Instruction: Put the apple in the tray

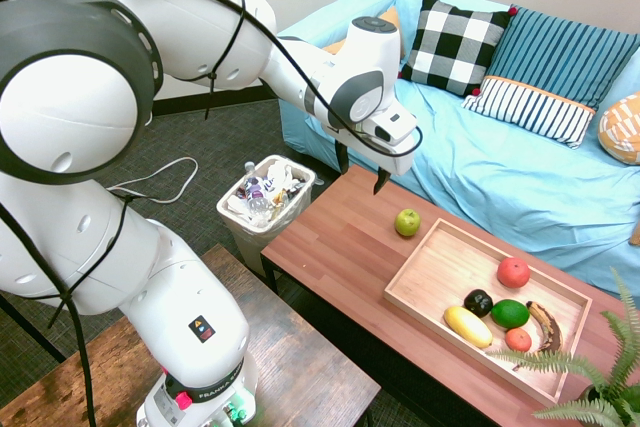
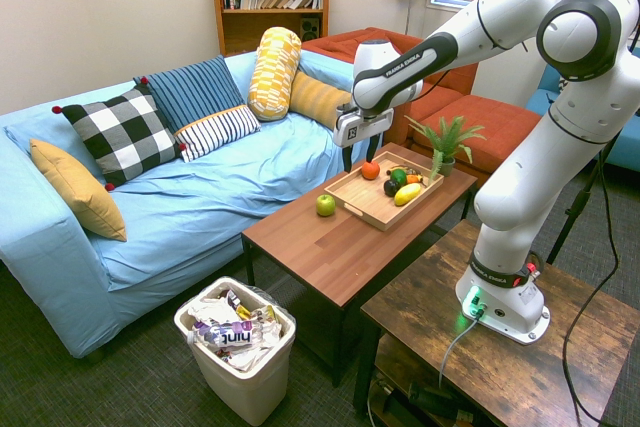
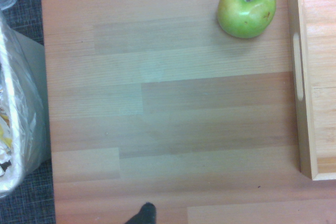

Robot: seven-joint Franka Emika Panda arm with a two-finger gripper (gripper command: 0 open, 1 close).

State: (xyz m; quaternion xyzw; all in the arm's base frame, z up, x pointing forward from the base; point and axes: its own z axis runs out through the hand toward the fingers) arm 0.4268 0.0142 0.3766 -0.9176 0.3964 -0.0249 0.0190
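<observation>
The yellow-green apple [image 1: 407,222] [image 2: 325,205] [image 3: 247,7] sits on the reddish wooden coffee table, just beside the near short side of the light wooden tray [image 1: 430,297] [image 2: 362,203] [image 3: 307,82]. The tray holds a red-orange fruit, a dark green oval fruit, a yellow one, a black one and several other pieces. My gripper [image 1: 361,173] [image 2: 358,157] hangs open above the table, up and to the side of the apple, with nothing between its fingers. It touches neither apple nor tray.
A white bin [image 1: 266,197] [image 2: 240,342] full of wrappers stands on the floor at the table's end. A blue sofa [image 1: 500,167] with cushions runs behind the table. A potted fern [image 1: 600,367] [image 2: 446,137] stands at the tray's far end. A darker side table [image 2: 480,347] bears the arm.
</observation>
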